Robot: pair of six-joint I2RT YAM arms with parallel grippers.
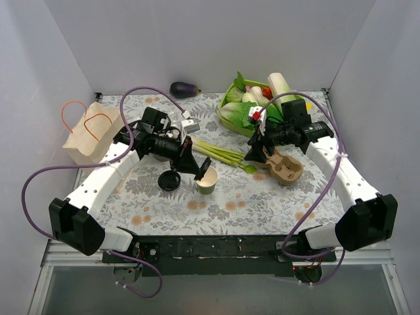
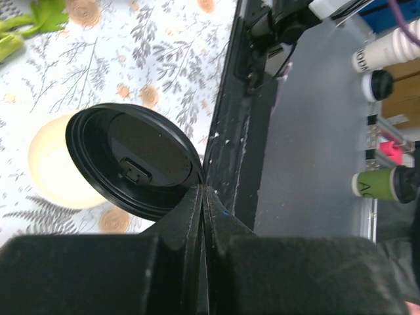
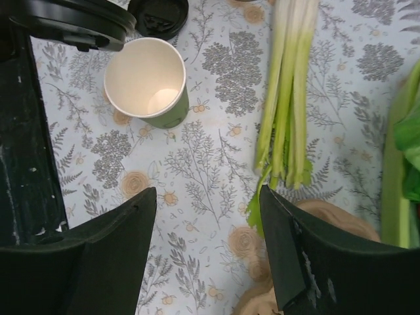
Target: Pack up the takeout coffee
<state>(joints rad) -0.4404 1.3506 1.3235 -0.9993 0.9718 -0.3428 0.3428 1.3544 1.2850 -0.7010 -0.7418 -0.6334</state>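
The takeout coffee, a green paper cup [image 1: 207,181] with a cream inside, stands open on the floral cloth; it also shows in the right wrist view [image 3: 147,82] and partly in the left wrist view [image 2: 49,174]. My left gripper [image 1: 194,164] [image 2: 205,191] is shut on the edge of a black lid [image 2: 131,161], holding it tilted just above the cup's left rim; the lid also shows in the right wrist view [image 3: 72,23]. My right gripper [image 1: 253,155] [image 3: 209,197] is open and empty, to the right of the cup, over the cloth.
A second black lid [image 1: 169,180] [image 3: 159,14] lies left of the cup. Celery stalks [image 1: 220,154] [image 3: 289,85] lie between the grippers. A brown cup carrier [image 1: 283,168] is under the right arm. A paper bag [image 1: 88,134] stands far left, with a vegetable basket [image 1: 230,111] and an eggplant [image 1: 185,88] at the back.
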